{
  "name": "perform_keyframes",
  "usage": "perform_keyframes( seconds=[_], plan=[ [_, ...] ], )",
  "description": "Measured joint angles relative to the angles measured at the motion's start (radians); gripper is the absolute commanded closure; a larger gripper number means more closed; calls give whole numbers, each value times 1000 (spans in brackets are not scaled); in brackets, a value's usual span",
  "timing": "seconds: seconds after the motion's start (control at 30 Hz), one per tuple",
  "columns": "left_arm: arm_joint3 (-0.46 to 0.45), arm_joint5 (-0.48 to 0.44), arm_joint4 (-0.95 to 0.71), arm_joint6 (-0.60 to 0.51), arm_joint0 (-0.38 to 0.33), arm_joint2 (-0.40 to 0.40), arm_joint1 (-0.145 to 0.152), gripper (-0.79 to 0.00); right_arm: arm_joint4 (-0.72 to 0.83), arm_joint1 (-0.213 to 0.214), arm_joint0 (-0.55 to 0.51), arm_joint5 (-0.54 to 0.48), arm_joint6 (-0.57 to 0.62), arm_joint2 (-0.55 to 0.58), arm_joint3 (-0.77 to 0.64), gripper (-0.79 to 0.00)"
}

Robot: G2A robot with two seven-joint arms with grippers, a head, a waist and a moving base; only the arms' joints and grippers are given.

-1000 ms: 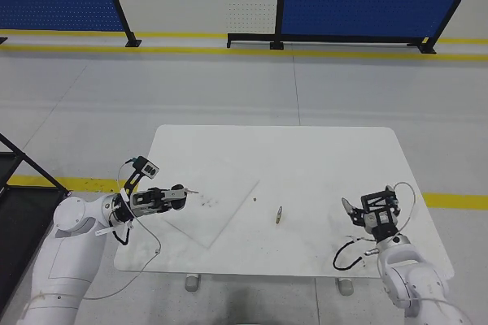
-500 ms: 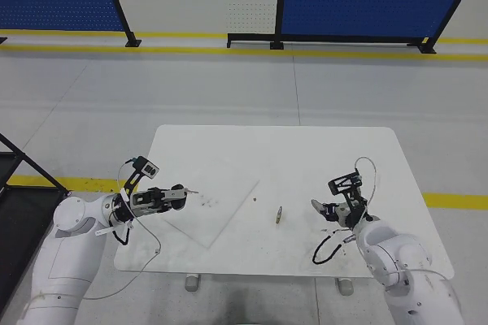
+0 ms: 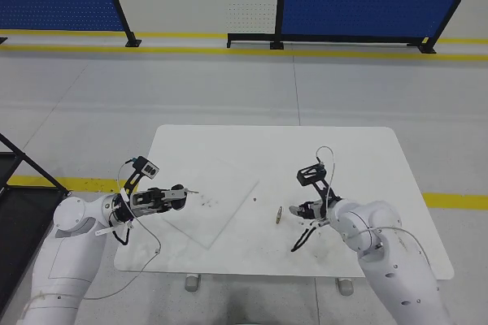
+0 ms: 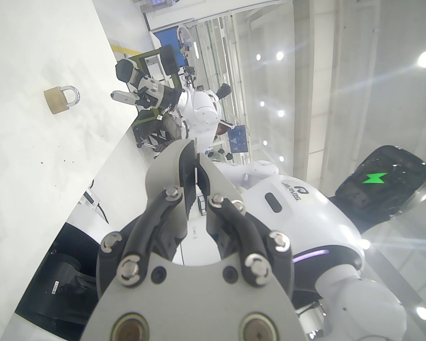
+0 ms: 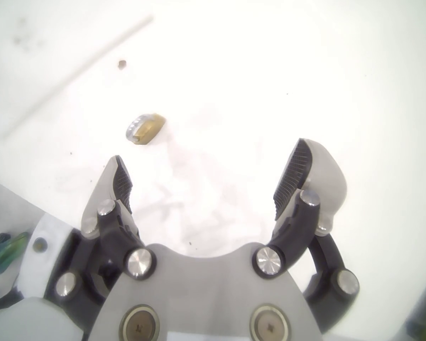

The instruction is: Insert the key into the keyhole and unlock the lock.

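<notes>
A small brass padlock (image 3: 278, 214) with a silver shackle stands upright on the white table (image 3: 350, 154), near the middle. My right gripper (image 3: 298, 210) hovers just to its right, open and empty. In the right wrist view the padlock (image 5: 145, 128) lies just beyond the spread fingers (image 5: 118, 175). My left gripper (image 3: 179, 195) is held over the table's left part, shut on a thin metal key (image 4: 196, 171) that is pinched edge-on between its pads. From the left wrist view the padlock (image 4: 61, 98) lies farther off, with the right gripper (image 4: 125, 86) behind it.
A flat translucent sheet (image 3: 215, 207) lies on the table's left half, under the left gripper. A small dark speck (image 3: 254, 196) sits near the sheet's corner. A black frame (image 3: 0, 195) stands off the table's left side.
The right arm has swung left from near the table's right edge to just beside the padlock, its gripper staying open. The left arm has not moved.
</notes>
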Motion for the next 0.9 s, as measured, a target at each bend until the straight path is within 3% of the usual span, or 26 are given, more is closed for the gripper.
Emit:
perform_keyframes(
  seconds=[0.23, 0.5, 0.7, 0.9],
  plan=[
    [0, 0, 0, 0, 0, 0, 0, 0, 72, -38, 119, 150, 56, -99, 90, -785],
    [0, 0, 0, 0, 0, 0, 0, 0, 82, -79, 203, 271, 42, -211, 187, -785],
    [0, 0, 0, 0, 0, 0, 0, 0, 107, -104, 243, 344, 17, -249, 265, -785],
    [0, 0, 0, 0, 0, 0, 0, 0, 108, -104, 243, 345, 16, -249, 265, -785]
  ],
)
